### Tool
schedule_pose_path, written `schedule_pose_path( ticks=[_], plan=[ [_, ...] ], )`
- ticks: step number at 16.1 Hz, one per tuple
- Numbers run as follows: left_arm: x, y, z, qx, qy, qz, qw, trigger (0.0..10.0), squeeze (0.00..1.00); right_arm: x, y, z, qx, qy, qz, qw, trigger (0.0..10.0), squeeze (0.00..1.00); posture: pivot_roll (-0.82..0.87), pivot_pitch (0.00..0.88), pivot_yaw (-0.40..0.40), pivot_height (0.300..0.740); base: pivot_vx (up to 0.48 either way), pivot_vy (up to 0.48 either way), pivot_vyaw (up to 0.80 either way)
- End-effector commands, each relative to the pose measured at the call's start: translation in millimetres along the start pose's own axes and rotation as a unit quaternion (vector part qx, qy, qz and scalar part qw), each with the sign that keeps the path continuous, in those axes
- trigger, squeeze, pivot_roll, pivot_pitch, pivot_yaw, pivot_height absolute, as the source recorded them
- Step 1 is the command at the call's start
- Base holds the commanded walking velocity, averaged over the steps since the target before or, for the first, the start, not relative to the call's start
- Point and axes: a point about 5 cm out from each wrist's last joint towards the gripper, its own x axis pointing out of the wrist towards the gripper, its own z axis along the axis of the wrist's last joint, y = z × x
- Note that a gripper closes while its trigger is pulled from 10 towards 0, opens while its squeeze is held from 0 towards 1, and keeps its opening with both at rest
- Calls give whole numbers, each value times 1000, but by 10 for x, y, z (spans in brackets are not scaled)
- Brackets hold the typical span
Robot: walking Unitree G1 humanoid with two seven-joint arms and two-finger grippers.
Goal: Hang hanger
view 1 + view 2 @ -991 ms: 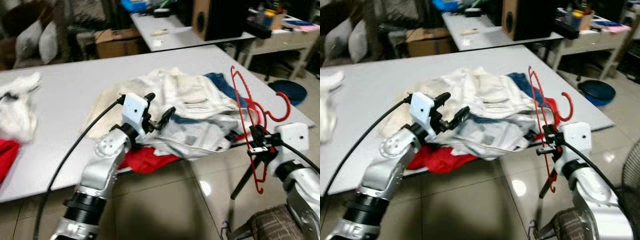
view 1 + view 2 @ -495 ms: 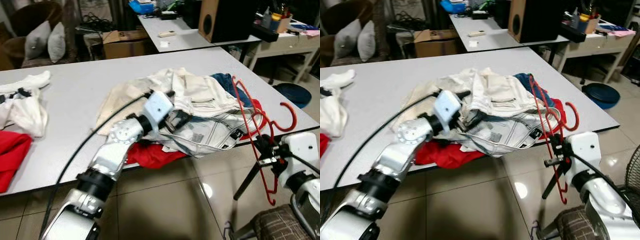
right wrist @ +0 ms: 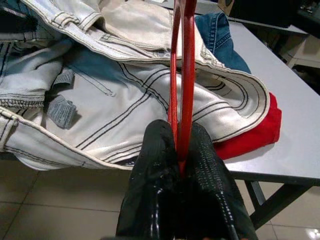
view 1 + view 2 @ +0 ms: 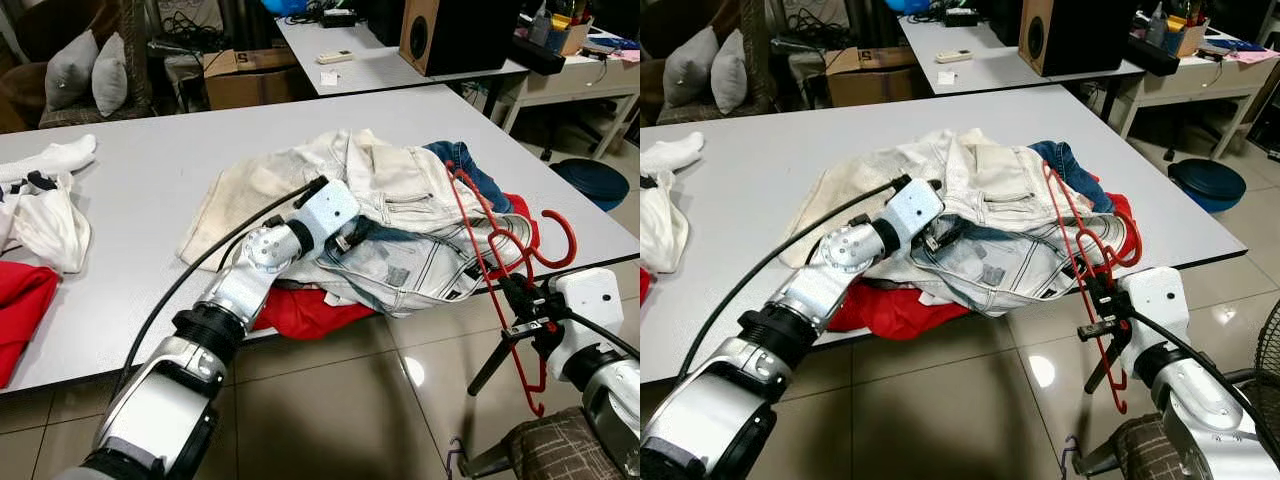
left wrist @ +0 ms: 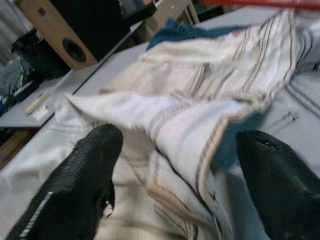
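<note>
The left pincer [image 4: 345, 238] has pushed forward into the pale jacket [image 4: 420, 262].

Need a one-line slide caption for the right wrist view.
Right claw shut on red hanger, poised beside the pale denim jacket on the grey table.

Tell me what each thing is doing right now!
Red hanger: tipped on its side, pinched near its middle, hook free.
Right pincer: shut on the hanger, off the table's edge.
Left pincer: open, a fold of pale denim between its fingers.
Pale jacket: crumpled on top of the pile.
Blue jeans: bunched under the pile.
Red cloth: squashed beneath, poking out at the table edge.
</note>
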Motion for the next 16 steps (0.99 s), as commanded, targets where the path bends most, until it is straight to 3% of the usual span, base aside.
schedule_pose_path(
  ticks=[1,7,11,16],
  plan=[
    [34,64,44,12,2,14,1000,0,0,-14,32,32,-11,1,11,1000,10000,0,-77,0,48,740,0,0,0],
    [100,58,70,-19,-3,10,1000,0,0,-6,66,28,-12,2,14,1000,10000,0,-80,0,51,740,0,0,0],
    [123,102,24,-27,26,34,999,0,0,4,93,26,-13,2,17,1000,10000,0,-87,0,61,740,0,0,0],
    [148,142,83,-52,12,34,998,0,0,-6,104,15,-13,0,9,1000,10000,0,-91,0,82,740,0,0,0]
  ],
)
